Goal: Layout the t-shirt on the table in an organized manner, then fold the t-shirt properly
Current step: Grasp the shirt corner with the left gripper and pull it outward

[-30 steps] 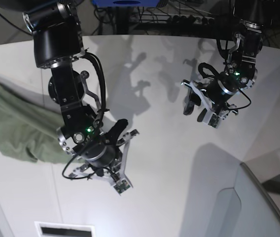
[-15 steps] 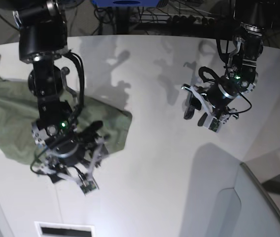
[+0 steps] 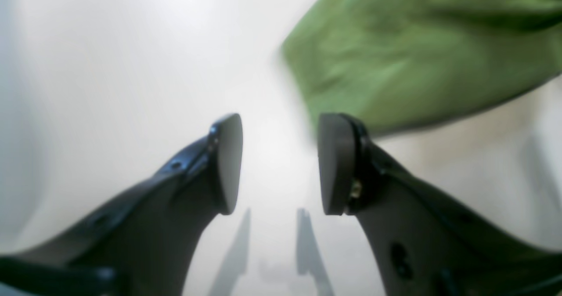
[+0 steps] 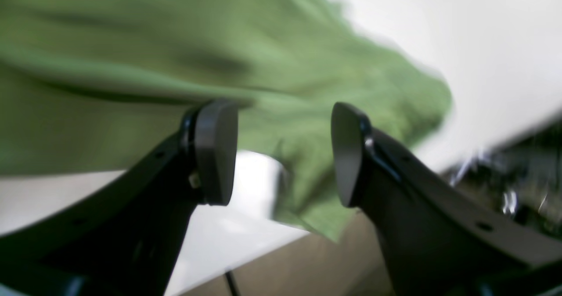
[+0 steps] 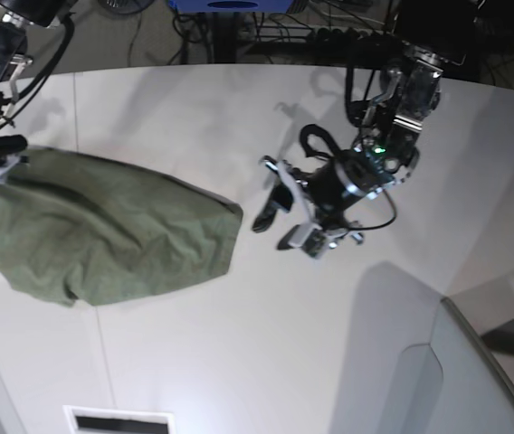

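The table [image 5: 266,307] is taking up most of the base view: a white, smooth, matte top with a curved far edge and thin seam lines running across it. All places below are given relative to the t-shirt.

The t-shirt [image 5: 103,231] is lying on the table as a rumpled olive-green mound, roughly oval, with soft creases and a blunt corner pointing toward the table's middle. Its outer end is reaching the table edge at the side of the base view; in the right wrist view a flap of the cloth [image 4: 316,190] is hanging past the white edge. The weave is looking soft and cottony; both wrist views are blurred, so finer detail cannot be told.

The left gripper [image 5: 282,210] is hovering above bare table, near the t-shirt's blunt corner but apart from it. Its two black, flat-faced pads [image 3: 228,164] are standing parted with only white table showing between them; nothing is being gripped. The cloth is sitting just beyond the tip of one finger in that view, not touching.

The right gripper [image 4: 281,151] is hovering over the t-shirt's outer end, at the table edge. Its dark, rounded pads [image 4: 215,151] are spread apart, with green cloth showing beyond and between them; it is released, not pinching the cloth.
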Controlling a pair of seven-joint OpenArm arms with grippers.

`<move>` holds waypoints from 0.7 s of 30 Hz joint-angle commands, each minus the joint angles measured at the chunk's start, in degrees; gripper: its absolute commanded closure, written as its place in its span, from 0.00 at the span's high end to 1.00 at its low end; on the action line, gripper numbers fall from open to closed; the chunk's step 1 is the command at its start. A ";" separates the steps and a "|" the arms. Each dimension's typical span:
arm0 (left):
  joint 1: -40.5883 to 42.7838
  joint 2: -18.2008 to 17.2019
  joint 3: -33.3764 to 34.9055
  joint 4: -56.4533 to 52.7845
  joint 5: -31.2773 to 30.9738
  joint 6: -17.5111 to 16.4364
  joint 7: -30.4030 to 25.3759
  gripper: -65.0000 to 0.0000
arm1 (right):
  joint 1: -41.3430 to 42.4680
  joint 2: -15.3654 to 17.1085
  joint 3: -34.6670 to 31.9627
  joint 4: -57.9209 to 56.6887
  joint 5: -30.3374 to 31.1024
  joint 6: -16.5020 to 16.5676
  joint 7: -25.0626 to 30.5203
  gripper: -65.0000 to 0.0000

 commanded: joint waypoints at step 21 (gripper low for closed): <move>-17.33 13.16 13.51 -36.22 -0.42 -0.04 -5.35 0.00 | 8.03 18.40 9.53 -39.47 13.49 -0.10 10.65 0.04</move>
